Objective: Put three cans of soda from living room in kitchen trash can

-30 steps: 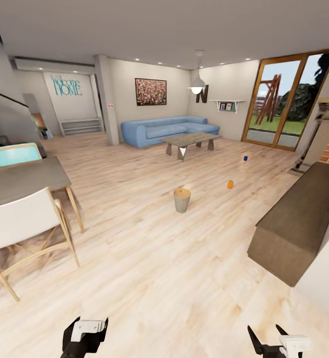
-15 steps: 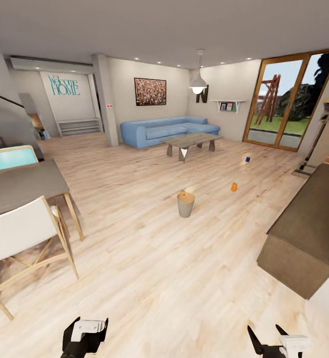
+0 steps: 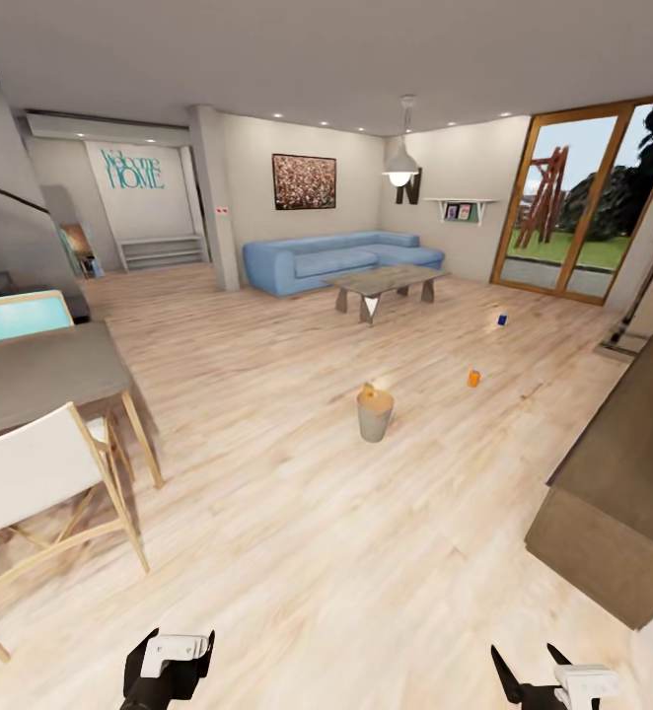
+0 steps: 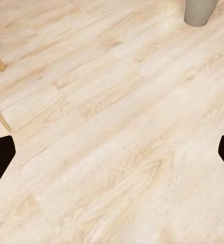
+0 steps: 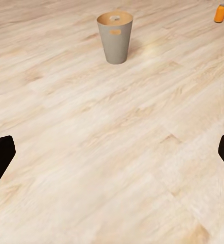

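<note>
- Grey bucket-shaped bin with an orange-brown inner rim (image 3: 374, 414) — upright on the light wood plank floor (image 3: 297, 552), mid-room; also seen from the right wrist camera (image 5: 115, 36).
- Something orange shows at the bin's rim; what it is cannot be told.
- Orange drink can (image 3: 473, 379) — upright on the floor, near the bin, on its right (image 5: 220, 13).
- Blue drink can (image 3: 501, 319) — on the floor farther back, between the grey low table (image 3: 384, 282) and the wood-framed glass doors (image 3: 573, 202).
- Blue corner sofa (image 3: 336, 258) — behind the low table, against the wall.
- Left gripper (image 3: 169, 663) — low over bare floor; fingers spread apart, holding nothing.
- Right gripper (image 3: 529, 675) — low over bare floor; fingers spread apart, holding nothing.
- Dark low wooden bench (image 3: 622, 493) — at the right.
</note>
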You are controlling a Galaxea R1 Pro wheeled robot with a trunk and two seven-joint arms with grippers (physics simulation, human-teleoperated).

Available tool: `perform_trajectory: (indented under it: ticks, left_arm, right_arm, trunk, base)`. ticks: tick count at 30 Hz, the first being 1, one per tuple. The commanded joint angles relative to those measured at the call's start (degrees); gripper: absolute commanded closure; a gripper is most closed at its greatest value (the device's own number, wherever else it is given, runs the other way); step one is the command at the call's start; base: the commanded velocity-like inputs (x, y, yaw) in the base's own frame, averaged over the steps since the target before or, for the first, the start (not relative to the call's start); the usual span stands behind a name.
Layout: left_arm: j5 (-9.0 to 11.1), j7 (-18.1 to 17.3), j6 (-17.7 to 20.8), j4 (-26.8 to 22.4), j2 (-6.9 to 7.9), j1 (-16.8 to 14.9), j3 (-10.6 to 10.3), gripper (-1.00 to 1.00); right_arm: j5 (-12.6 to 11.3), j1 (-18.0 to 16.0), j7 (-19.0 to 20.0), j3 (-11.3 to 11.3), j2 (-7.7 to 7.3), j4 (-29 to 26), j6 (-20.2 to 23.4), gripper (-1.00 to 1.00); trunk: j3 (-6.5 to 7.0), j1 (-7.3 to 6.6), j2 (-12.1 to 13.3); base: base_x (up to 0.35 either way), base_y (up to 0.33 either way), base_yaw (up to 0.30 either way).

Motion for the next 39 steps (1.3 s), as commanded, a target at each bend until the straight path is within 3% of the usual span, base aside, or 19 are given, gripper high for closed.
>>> perform_trajectory:
  ticks: [1, 18, 39]
  left_arm:
    - [0.00, 0.02, 0.00, 0.00, 0.00, 0.00, 0.00, -1.00]
    - [0.00, 0.11, 0.00, 0.00, 0.00, 0.00, -0.17, -1.00]
    - [0.00, 0.08, 0.00, 0.00, 0.00, 0.00, -0.11, -1.00]
  right_arm:
    - [-0.02, 0.00, 0.00, 0.00, 0.00, 0.00, 0.00, -1.00]
    - [0.10, 0.00, 0.00, 0.00, 0.00, 0.00, 0.00, -1.00]
    - [0.26, 0.00, 0.00, 0.00, 0.00, 0.08, 0.00, -1.00]
  trunk:
    - [0.00, 0.00, 0.00]
    - [0.00, 0.00, 0.00]
    - [0.00, 0.00, 0.00]
  base:
    - [0.239, -0.132, 0.151]
    - [0.248, -0.140, 0.092]
    - [0.318, -0.015, 0.001]
